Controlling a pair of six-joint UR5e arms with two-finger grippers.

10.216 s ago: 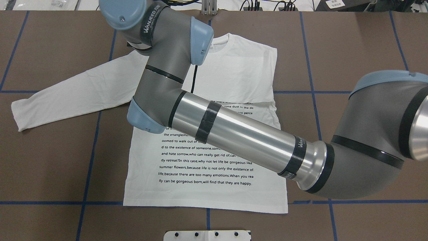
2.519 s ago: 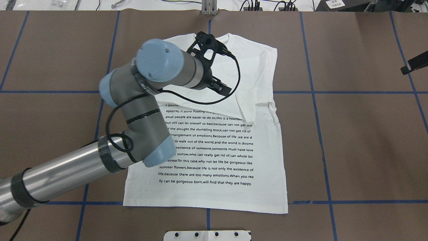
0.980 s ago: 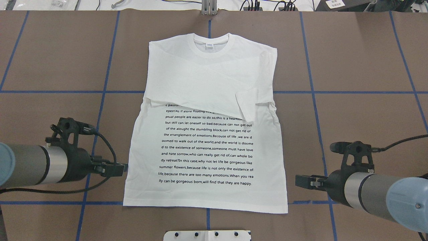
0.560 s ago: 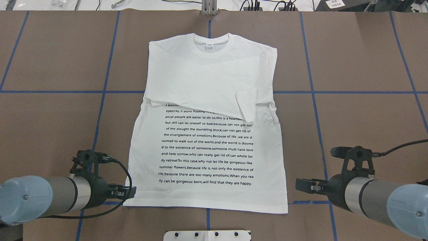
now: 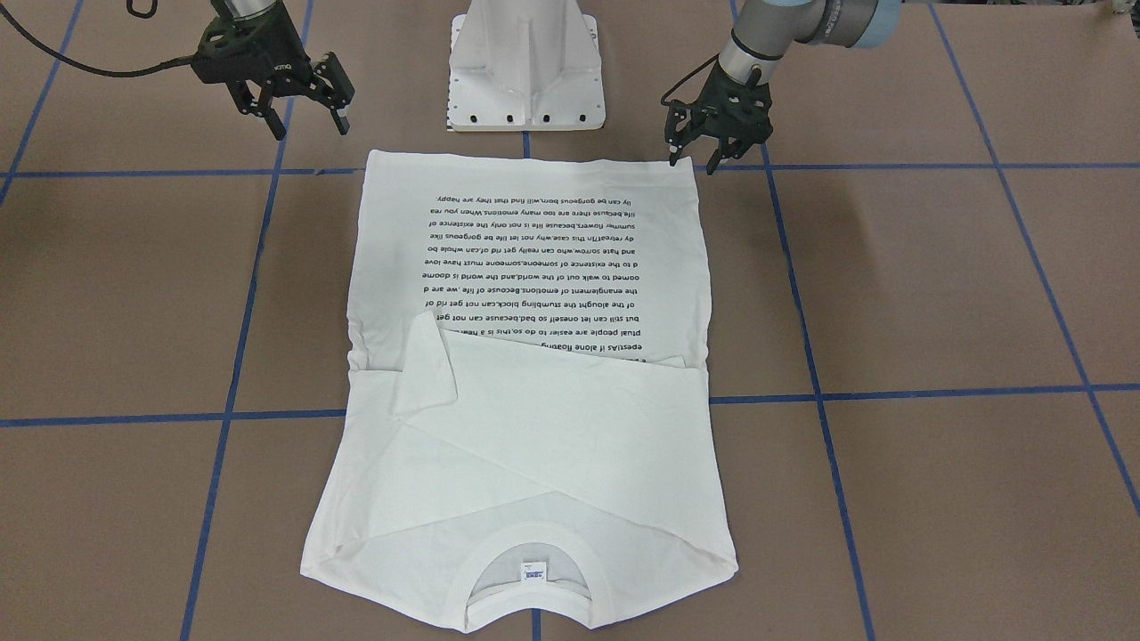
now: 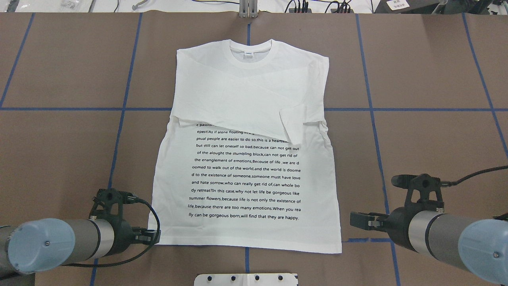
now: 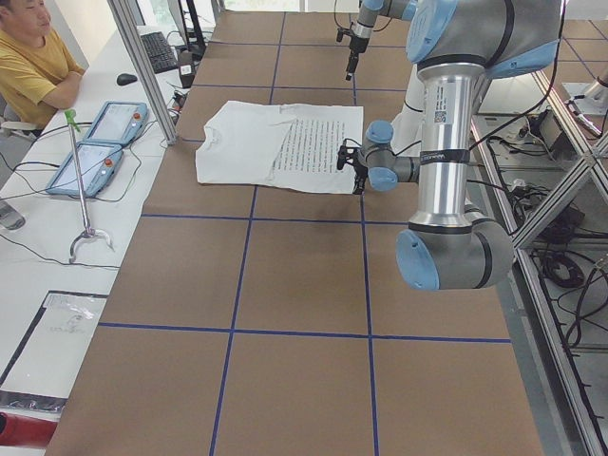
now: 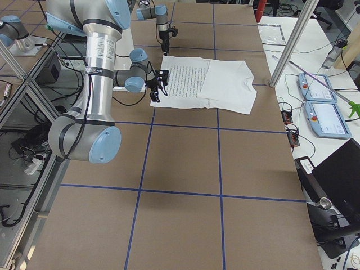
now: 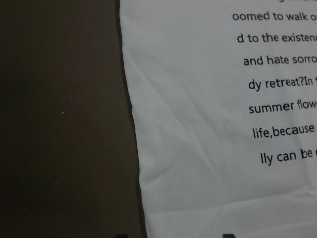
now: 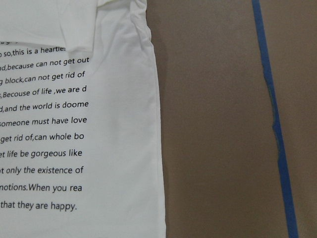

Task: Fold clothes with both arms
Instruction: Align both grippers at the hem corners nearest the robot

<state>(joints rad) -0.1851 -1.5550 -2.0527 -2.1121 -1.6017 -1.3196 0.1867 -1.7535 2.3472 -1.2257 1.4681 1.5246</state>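
The white long-sleeved shirt (image 6: pixel 246 91) lies flat, printed side up, collar at the far end, both sleeves folded across the chest; it also shows in the front view (image 5: pixel 534 427). My left gripper (image 6: pixel 154 237) is low at the near left hem corner and open. In the front view (image 5: pixel 693 160) its fingers straddle that corner, and the left wrist view shows the shirt's edge (image 9: pixel 198 148) between the fingertips. My right gripper (image 6: pixel 354 219) is open and empty. It hovers a little outside the right hem edge, and the front view (image 5: pixel 307 125) shows it apart from the cloth.
The white pedestal base (image 5: pixel 525 71) stands just behind the hem, between the two arms. Blue tape lines (image 6: pixel 373 119) grid the brown table. An operator (image 7: pixel 33 57) and two tablets (image 7: pixel 100 142) are at a side bench beyond the collar end.
The left sleeve has been folded over the chest. In the last second my left gripper moved back and in to the hem's left corner. My right gripper shifted only slightly.
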